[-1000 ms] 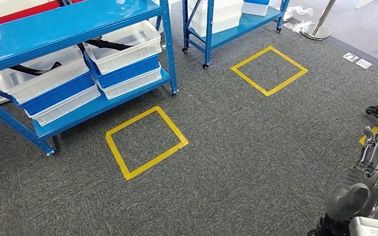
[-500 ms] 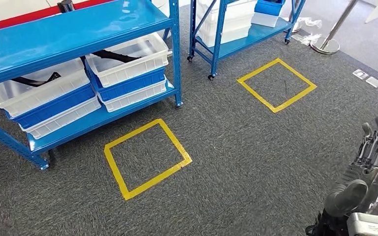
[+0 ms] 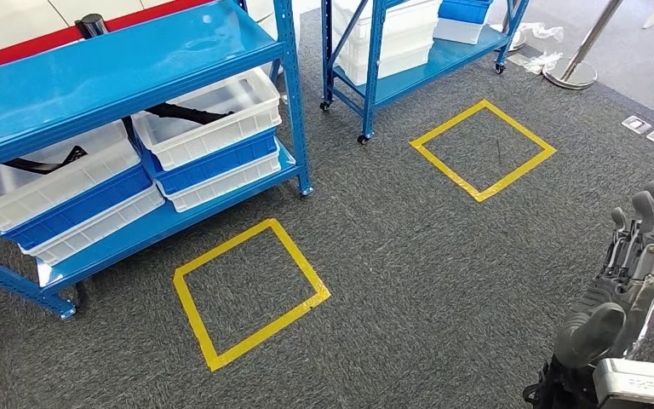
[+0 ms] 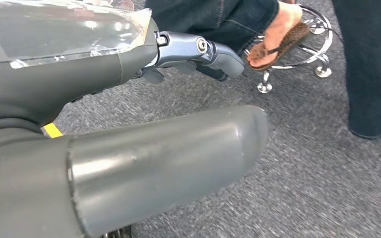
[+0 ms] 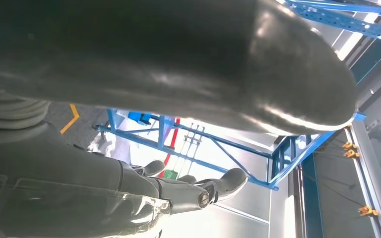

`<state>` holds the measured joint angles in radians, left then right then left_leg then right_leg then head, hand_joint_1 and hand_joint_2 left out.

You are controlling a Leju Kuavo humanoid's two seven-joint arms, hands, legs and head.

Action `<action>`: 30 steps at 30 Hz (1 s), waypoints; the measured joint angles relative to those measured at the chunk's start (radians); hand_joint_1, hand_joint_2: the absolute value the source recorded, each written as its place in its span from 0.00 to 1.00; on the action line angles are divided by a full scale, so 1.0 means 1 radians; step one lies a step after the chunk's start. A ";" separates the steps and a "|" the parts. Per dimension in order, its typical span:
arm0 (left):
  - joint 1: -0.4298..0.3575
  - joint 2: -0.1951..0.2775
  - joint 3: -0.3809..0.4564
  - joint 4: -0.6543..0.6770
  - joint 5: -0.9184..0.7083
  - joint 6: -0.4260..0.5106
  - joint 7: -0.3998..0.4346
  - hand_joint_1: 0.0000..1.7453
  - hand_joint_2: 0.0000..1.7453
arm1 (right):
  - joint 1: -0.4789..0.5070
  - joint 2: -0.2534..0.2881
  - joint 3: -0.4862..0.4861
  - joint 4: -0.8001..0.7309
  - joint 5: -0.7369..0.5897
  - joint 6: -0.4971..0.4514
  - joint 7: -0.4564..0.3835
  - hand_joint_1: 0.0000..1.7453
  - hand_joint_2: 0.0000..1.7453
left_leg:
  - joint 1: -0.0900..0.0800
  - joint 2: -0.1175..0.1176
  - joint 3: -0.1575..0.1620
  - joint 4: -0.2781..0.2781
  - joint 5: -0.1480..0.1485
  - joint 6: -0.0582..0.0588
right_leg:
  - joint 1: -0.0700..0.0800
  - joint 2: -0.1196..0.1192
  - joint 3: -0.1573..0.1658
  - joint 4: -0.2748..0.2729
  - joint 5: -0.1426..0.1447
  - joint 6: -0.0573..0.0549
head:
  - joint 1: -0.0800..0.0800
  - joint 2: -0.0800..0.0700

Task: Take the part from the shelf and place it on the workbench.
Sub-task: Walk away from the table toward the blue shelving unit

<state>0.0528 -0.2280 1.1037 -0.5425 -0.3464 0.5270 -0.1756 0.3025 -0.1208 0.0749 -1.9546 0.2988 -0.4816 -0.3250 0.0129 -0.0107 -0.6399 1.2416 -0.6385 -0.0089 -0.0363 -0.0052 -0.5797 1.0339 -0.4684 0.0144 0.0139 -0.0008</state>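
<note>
A blue shelf stands at the left of the head view, with white and blue bins on its lower level. A black part lies in the nearer white bin, and another black part lies in the bin beside it. My right hand hangs at the lower right, far from the shelf, fingers straight and holding nothing. In the right wrist view the right hand is also bare. My left hand hangs over the carpet with fingers stretched out and nothing in it.
Two yellow tape squares mark the grey carpet, one before the shelf and one farther right. A second blue shelf with white bins stands behind. A post base sits far right. A person's foot rests on a stool base.
The whole head picture has shifted down and a little left, so the camera has moved. My right hand stays at the lower right, still holding nothing.
</note>
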 joint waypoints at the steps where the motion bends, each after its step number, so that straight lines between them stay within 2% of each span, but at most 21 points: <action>1: 0.000 0.000 0.002 0.000 -0.003 -0.001 -0.002 0.00 0.00 | 0.000 0.000 0.001 0.000 0.000 -0.001 0.000 0.00 0.00 | 0.000 0.003 0.012 -0.057 0.053 0.003 | 0.000 0.001 0.009 0.000 -0.007 0.002 | 0.000 0.000; 2: 0.000 0.001 0.003 0.000 -0.005 -0.002 -0.005 0.00 0.00 | 0.000 0.000 0.002 0.001 0.000 -0.002 0.000 0.00 0.00 | -0.001 0.006 0.027 -0.118 0.102 0.008 | 0.001 0.001 0.020 0.000 -0.013 0.005 | 0.000 0.000; 3: 0.000 0.002 0.004 0.000 -0.008 -0.003 -0.006 0.00 0.00 | 0.000 0.000 0.003 0.001 0.000 -0.003 0.000 0.00 0.00 | -0.003 0.009 0.040 -0.163 0.123 0.013 | 0.003 0.002 0.025 0.000 -0.017 0.009 | 0.000 0.000; 5: 0.000 0.001 0.008 0.000 -0.015 -0.009 -0.008 0.00 0.00 | 0.000 -0.001 0.005 0.003 0.000 -0.008 0.001 0.00 0.00 | -0.008 0.010 0.048 -0.197 0.126 0.023 | 0.008 0.003 0.027 0.000 -0.025 0.020 | 0.001 0.000; 6: 0.002 -0.001 0.010 -0.001 -0.020 -0.013 -0.009 0.00 0.00 | -0.001 -0.001 0.006 0.004 -0.001 -0.010 0.001 0.00 0.00 | -0.009 0.009 0.049 -0.200 0.128 0.023 | 0.012 0.002 0.025 0.001 -0.031 0.022 | 0.001 0.000; 8: 0.005 -0.007 0.015 -0.004 -0.030 -0.020 -0.009 0.00 0.00 | -0.003 -0.005 0.006 0.007 -0.002 -0.012 0.001 0.00 0.00 | -0.010 0.007 0.055 -0.206 0.154 0.019 | 0.017 0.001 0.028 0.000 -0.038 0.017 | 0.001 0.000; 10: 0.004 -0.012 0.018 -0.009 -0.040 -0.025 -0.007 0.00 0.00 | -0.006 -0.011 0.008 0.012 -0.010 -0.012 0.001 0.00 0.00 | -0.012 0.007 0.059 -0.207 0.154 0.018 | 0.019 0.001 0.035 -0.006 -0.038 0.012 | 0.001 0.000; 13: 0.003 -0.016 0.021 -0.014 -0.050 -0.032 -0.002 0.00 0.00 | -0.008 -0.023 0.009 0.022 -0.019 -0.013 0.001 0.00 0.00 | -0.015 0.006 0.061 -0.207 0.149 0.028 | 0.019 0.001 0.043 -0.017 -0.037 0.015 | 0.001 0.000; 19: -0.013 0.000 0.033 0.008 -0.053 -0.031 -0.028 0.00 0.00 | -0.020 -0.047 0.023 0.048 -0.011 -0.027 0.001 0.00 0.00 | -0.026 0.005 0.062 -0.203 0.141 0.049 | 0.009 0.000 0.059 -0.033 -0.033 0.049 | 0.001 0.000; 22: -0.020 0.010 0.037 0.023 -0.053 -0.029 -0.048 0.00 0.00 | -0.031 -0.054 0.029 0.060 -0.010 -0.036 0.001 0.00 0.00 | -0.025 0.002 0.075 -0.218 0.146 0.067 | 0.004 -0.001 0.059 -0.028 -0.040 0.060 | 0.001 0.000; 24: -0.024 0.013 0.037 0.031 -0.053 -0.028 -0.054 0.00 0.00 | -0.034 -0.058 0.031 0.066 -0.010 -0.040 0.001 0.00 0.00 | -0.019 0.000 0.089 -0.232 0.155 0.079 | 0.004 0.000 0.026 0.043 -0.075 0.053 | 0.002 0.000; 26: -0.028 0.017 0.039 0.042 -0.054 -0.028 -0.056 0.00 0.00 | -0.034 -0.063 0.033 0.072 -0.011 -0.044 0.001 0.00 0.00 | -0.021 -0.005 0.090 -0.234 0.157 0.083 | 0.006 0.001 -0.044 0.182 -0.127 0.042 | 0.002 0.000; 27: -0.030 0.019 0.041 0.050 -0.056 -0.027 -0.056 0.00 0.00 | -0.034 -0.065 0.035 0.075 -0.012 -0.046 0.002 0.00 0.00 | -0.021 -0.009 0.090 -0.234 0.157 0.082 | 0.007 0.002 -0.075 0.237 -0.140 0.042 | 0.002 0.000; 28: -0.032 0.022 0.042 0.058 -0.057 -0.027 -0.057 0.00 0.00 | -0.033 -0.067 0.037 0.078 -0.014 -0.049 0.002 0.00 0.00 | -0.022 -0.014 0.091 -0.233 0.156 0.082 | 0.007 0.002 -0.091 0.260 -0.139 0.046 | 0.002 0.000; 29: -0.033 0.025 0.043 0.067 -0.058 -0.027 -0.058 0.00 0.00 | -0.033 -0.068 0.038 0.081 -0.015 -0.050 0.003 0.00 0.00 | -0.021 -0.020 0.093 -0.233 0.155 0.080 | 0.007 0.002 -0.086 0.241 -0.122 0.053 | 0.002 0.000; 30: -0.034 0.028 0.043 0.074 -0.059 -0.027 -0.058 0.00 0.00 | -0.034 -0.070 0.040 0.084 -0.015 -0.051 0.004 0.00 0.00 | -0.020 -0.026 0.096 -0.232 0.154 0.078 | 0.006 0.005 -0.063 0.185 -0.093 0.061 | 0.002 0.000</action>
<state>0.0184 -0.1998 1.1472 -0.4686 -0.4055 0.5001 -0.2337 0.2689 -0.1908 0.1148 -1.8709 0.2838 -0.5324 -0.3214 -0.0073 -0.0367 -0.5439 1.0092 -0.4847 0.0686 -0.0308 -0.0007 -0.6423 1.2188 -0.5619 0.0757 0.0163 -0.0008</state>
